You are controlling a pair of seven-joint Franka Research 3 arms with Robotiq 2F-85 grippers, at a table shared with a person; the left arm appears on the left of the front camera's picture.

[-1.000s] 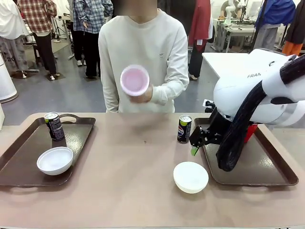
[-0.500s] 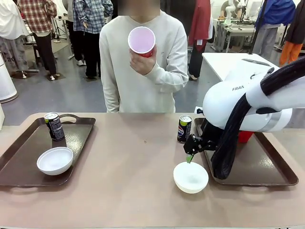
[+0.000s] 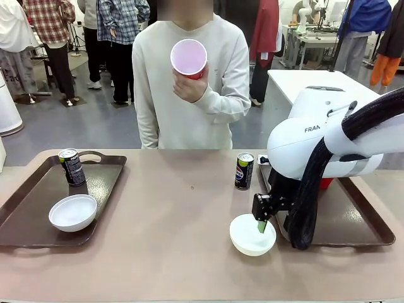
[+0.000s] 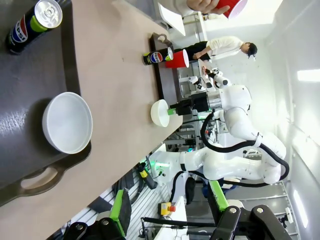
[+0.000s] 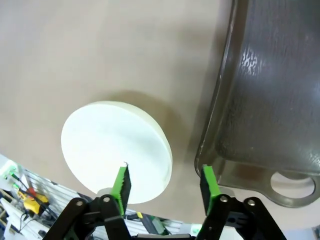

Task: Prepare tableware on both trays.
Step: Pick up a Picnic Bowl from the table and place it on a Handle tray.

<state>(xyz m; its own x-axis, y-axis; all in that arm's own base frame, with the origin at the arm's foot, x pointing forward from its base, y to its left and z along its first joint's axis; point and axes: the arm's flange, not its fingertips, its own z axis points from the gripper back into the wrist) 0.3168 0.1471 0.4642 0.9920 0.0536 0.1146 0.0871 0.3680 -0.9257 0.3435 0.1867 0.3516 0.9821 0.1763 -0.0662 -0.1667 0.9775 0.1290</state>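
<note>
Right wrist view looks straight down on a small white bowl (image 5: 116, 150), which sits on the bare table just beside the near corner of the right tray (image 5: 270, 100) and not yet on it. The bowl appears thin-walled, light and stiff, with a smooth surface that the pads could slide on. The rim on the tray side seems the sensible place to pinch, one finger inside and one outside. Held by one edge like that, it would probably tip, so a firm, deep bite looks wise.

The right gripper (image 5: 165, 179) is spread wide with nothing in its grasp. One green finger (image 5: 121, 180) hangs over the bowl's inside and the other sits outside the rim, towards the tray. I cannot tell whether either pad touches the bowl.

From the front, a dark can (image 3: 244, 170) stands on the table near the tray's far left corner, and a red cup (image 3: 325, 183) peeks out from behind the arm on that tray. Across the table a person's hand (image 3: 186, 82) holds a second red cup (image 3: 188, 58) up at chest height. The left tray (image 3: 25, 208) already carries a bowl (image 3: 73, 212) and a can (image 3: 72, 166). The left gripper (image 4: 170, 210) hangs high with its fingers apart and empty.
</note>
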